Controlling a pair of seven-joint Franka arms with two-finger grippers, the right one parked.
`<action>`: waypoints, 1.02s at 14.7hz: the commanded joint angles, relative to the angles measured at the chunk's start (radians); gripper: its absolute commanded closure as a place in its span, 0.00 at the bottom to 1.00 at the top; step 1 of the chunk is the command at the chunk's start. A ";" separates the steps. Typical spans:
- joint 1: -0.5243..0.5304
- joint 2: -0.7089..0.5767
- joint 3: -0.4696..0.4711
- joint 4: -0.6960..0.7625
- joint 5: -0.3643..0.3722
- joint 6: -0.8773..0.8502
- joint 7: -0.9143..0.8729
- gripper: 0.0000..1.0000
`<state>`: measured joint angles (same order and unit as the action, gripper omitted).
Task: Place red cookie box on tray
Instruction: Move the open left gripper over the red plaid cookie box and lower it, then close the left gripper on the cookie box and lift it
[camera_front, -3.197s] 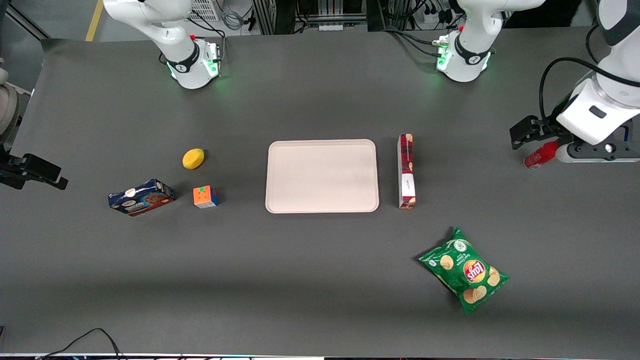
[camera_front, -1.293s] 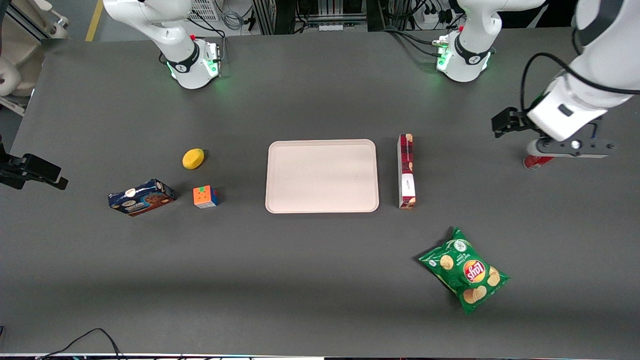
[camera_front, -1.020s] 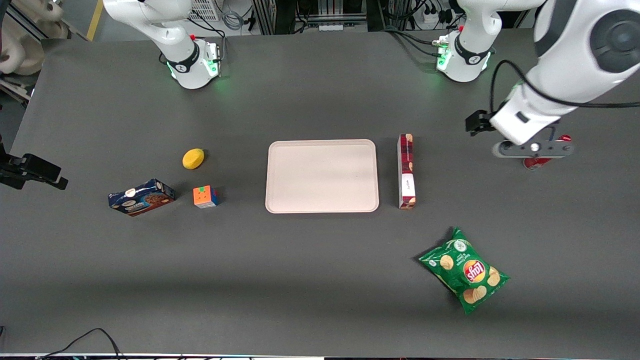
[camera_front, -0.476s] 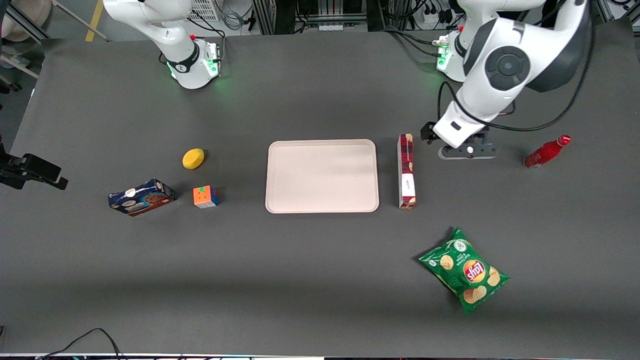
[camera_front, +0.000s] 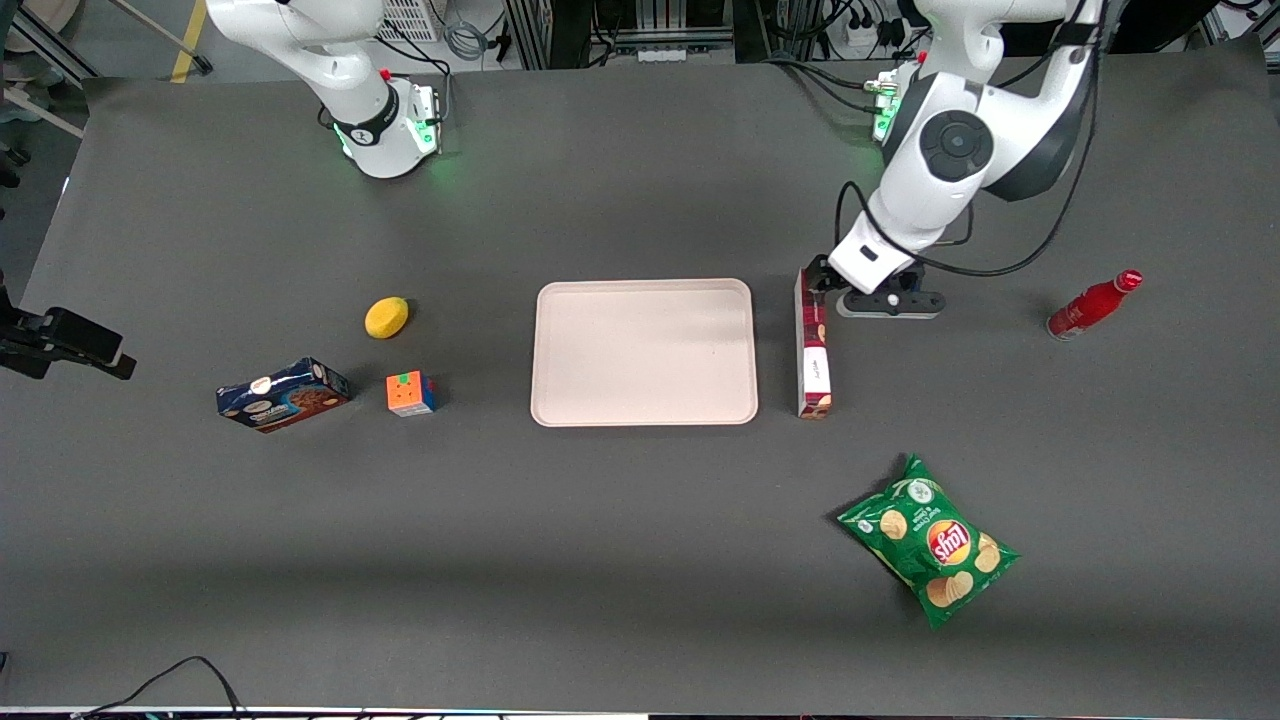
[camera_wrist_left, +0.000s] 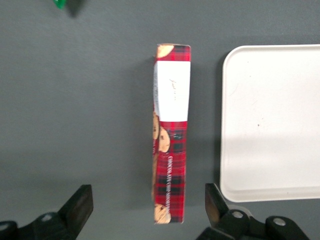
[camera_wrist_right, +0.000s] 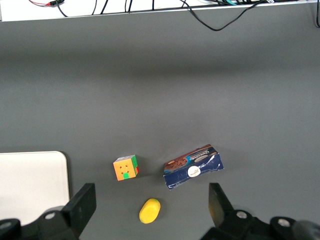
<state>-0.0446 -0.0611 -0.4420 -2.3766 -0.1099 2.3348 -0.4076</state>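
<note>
While the red cookie box lies flat on the dark table just beside the tray, at the tray's three o'clock edge in the front view and not touching it, the gripper hangs over the box's end farther from the front camera. Its fingers are spread wide, one on each side of the box in the wrist view, gripping nothing. A green chip bag lies at the box's five o'clock, nearer the camera, and a red bottle lies toward the working arm's end of the table.
</note>
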 joint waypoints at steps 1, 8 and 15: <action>-0.006 0.079 -0.046 -0.019 0.007 0.118 -0.102 0.00; -0.001 0.227 -0.046 -0.010 0.150 0.251 -0.111 0.00; 0.000 0.326 -0.040 -0.018 0.256 0.319 -0.119 0.00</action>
<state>-0.0442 0.2479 -0.4827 -2.3975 0.1153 2.6429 -0.5025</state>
